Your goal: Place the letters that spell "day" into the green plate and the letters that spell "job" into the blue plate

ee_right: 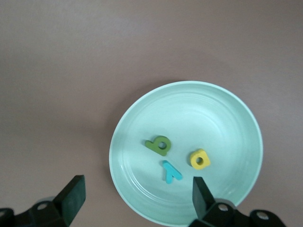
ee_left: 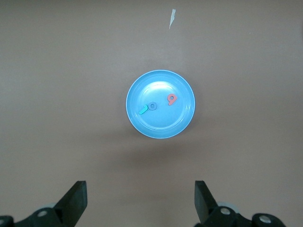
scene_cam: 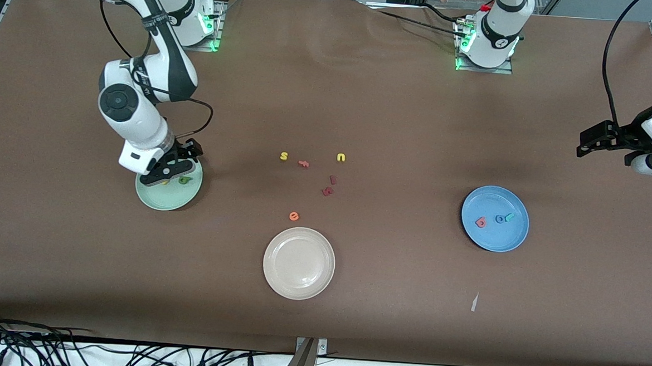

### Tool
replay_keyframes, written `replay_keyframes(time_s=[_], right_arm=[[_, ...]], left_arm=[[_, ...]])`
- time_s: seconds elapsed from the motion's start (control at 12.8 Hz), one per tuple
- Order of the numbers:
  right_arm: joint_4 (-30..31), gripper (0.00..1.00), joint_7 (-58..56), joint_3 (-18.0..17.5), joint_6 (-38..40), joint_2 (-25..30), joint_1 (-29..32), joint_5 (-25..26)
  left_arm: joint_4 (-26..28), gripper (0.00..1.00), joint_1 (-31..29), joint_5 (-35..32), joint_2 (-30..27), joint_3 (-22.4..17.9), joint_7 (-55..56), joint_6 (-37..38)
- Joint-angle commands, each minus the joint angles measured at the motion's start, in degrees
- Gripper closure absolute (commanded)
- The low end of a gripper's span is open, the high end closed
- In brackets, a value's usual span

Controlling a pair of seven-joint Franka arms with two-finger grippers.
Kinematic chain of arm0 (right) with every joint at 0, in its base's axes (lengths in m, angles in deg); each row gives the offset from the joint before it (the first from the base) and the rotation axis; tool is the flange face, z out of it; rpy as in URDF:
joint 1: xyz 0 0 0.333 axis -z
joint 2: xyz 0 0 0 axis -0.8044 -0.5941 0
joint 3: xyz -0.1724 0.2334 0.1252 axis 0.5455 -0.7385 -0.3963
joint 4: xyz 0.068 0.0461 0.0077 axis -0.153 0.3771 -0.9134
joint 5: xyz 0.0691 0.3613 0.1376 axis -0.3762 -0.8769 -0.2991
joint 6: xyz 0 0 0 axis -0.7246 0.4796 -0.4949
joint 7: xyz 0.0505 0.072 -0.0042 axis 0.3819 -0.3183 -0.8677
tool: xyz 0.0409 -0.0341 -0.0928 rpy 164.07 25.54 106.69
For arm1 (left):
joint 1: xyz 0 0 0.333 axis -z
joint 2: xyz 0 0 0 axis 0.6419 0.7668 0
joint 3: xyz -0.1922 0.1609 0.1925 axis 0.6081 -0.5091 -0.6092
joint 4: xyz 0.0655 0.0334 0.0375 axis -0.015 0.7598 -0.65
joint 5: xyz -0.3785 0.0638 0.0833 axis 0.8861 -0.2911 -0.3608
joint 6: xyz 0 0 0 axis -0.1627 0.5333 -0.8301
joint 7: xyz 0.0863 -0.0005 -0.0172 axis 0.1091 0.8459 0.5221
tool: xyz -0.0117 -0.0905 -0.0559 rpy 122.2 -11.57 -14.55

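The green plate (scene_cam: pixel 160 201) (ee_right: pixel 189 106) lies toward the right arm's end of the table. In it rest a green letter (scene_cam: pixel 184 180) (ee_right: pixel 158 144), a teal "y" (ee_right: pixel 171 171) and a yellow letter (ee_right: pixel 200 159). My right gripper (scene_cam: pixel 164 175) (ee_right: pixel 137 189) hangs open just above that plate, holding nothing. The blue plate (scene_cam: pixel 495 200) (ee_left: pixel 161 85) holds a salmon "b" (scene_cam: pixel 481 222) (ee_left: pixel 172 99), a blue "o" (scene_cam: pixel 500 219) (ee_left: pixel 153 107) and a teal "j" (scene_cam: pixel 509 217) (ee_left: pixel 143 110). My left gripper (scene_cam: pixel 585 146) (ee_left: pixel 140 196) waits open and empty, high over its end of the table.
A cream-white plate (scene_cam: pixel 298 262) lies nearest the front camera. Mid-table are a yellow "s" (scene_cam: pixel 284 156), an orange "f" (scene_cam: pixel 303 163), a yellow "u" (scene_cam: pixel 340 157), two dark red letters (scene_cam: pixel 330 186) and an orange "e" (scene_cam: pixel 294 216). A white scrap (scene_cam: pixel 474 302) lies near the blue plate.
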Motion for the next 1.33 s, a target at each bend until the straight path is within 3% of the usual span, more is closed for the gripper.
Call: replay_keyframes(time_s=[0.0, 0.23, 0.55, 0.7, 0.94, 1.25], right_arm=[[-0.4, 0.00, -0.7, 1.0, 3.0, 4.9, 0.0, -4.1], [-4.8, 0.00, 8.0, 0.9, 12.5, 9.1, 0.1, -4.4], [-22.8, 0.00, 9.2, 2.2, 35.7, 9.7, 0.0, -4.6], [-28.9, 0.00, 9.1, 3.6, 42.5, 9.8, 0.0, -4.5], [-32.0, 0.00, 8.4, 6.4, 46.6, 10.8, 0.0, -4.6], [-32.1, 0.00, 8.2, 6.5, 46.7, 11.2, 0.1, -4.4]], left_arm=[[0.7, 0.00, -0.2, 0.9, -0.4, 0.0, -1.5, -0.3], [0.7, 0.00, -0.2, 0.9, -0.4, 0.0, -1.5, -0.3], [0.7, 0.00, -0.2, 0.9, -0.4, 0.0, -1.5, -0.4], [0.8, 0.00, -0.2, 0.9, -0.4, 0.0, -1.5, -0.6], [0.8, 0.00, -0.2, 0.9, -0.4, 0.0, -1.5, -0.6], [0.8, 0.00, -0.2, 0.9, -0.3, 0.0, -1.5, -0.7]])
